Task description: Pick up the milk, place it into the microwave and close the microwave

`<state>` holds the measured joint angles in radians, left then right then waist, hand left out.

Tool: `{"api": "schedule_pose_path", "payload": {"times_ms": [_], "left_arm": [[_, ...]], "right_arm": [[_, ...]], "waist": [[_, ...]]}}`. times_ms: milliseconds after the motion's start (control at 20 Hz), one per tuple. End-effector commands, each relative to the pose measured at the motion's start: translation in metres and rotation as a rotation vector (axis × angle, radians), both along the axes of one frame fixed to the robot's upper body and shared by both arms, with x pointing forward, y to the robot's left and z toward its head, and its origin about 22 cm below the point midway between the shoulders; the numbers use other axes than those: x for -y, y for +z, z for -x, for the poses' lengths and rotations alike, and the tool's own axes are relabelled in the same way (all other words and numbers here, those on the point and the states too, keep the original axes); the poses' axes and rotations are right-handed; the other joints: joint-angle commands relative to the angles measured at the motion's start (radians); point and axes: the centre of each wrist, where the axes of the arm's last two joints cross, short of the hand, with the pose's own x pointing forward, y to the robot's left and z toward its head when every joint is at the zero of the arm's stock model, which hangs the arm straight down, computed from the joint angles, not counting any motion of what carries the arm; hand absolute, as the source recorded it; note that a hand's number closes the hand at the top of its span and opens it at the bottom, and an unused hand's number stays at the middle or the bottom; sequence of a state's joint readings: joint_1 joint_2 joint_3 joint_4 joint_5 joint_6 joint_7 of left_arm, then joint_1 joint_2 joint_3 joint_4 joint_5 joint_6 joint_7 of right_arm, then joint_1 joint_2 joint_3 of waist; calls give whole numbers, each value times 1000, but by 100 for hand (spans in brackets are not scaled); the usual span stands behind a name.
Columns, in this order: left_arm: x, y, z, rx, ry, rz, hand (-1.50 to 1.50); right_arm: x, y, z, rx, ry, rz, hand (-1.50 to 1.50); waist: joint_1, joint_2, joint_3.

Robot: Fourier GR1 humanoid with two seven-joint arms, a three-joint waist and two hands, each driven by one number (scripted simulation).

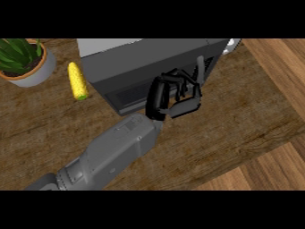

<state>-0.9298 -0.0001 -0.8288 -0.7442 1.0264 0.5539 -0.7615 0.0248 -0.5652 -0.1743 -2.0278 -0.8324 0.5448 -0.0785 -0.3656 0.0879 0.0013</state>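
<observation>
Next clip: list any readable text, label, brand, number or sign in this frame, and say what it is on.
None: no readable text anywhere.
Microwave: no brand or numbers visible.
Corn cob and plant pot: unmarked.
Forearm and hand at the microwave front: no markings.

Even, soft light; perhaps faint shadow beneath the microwave [148, 67].

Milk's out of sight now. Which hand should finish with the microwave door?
Left, probably. The left hand is already up against the front of the microwave, and no other hand shows near it.
</observation>
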Motion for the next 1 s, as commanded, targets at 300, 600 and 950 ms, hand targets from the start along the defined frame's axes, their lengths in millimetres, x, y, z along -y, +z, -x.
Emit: {"api": "schedule_pose_path", "payload": {"times_ms": [300,600,950], "left_arm": [[-8,-6,-18,-44,33,-166,150],[-14,-15,-18,-123,100,-181,150],[-24,-29,-15,-215,173,-183,150]], "right_arm": [[-5,6,-2,10,96,-27,-150],[-4,13,1,19,121,-22,-150],[4,15,5,10,84,-32,-150]], "waist": [[-6,15,4],[19,2,0],[80,-3,-2]]}}
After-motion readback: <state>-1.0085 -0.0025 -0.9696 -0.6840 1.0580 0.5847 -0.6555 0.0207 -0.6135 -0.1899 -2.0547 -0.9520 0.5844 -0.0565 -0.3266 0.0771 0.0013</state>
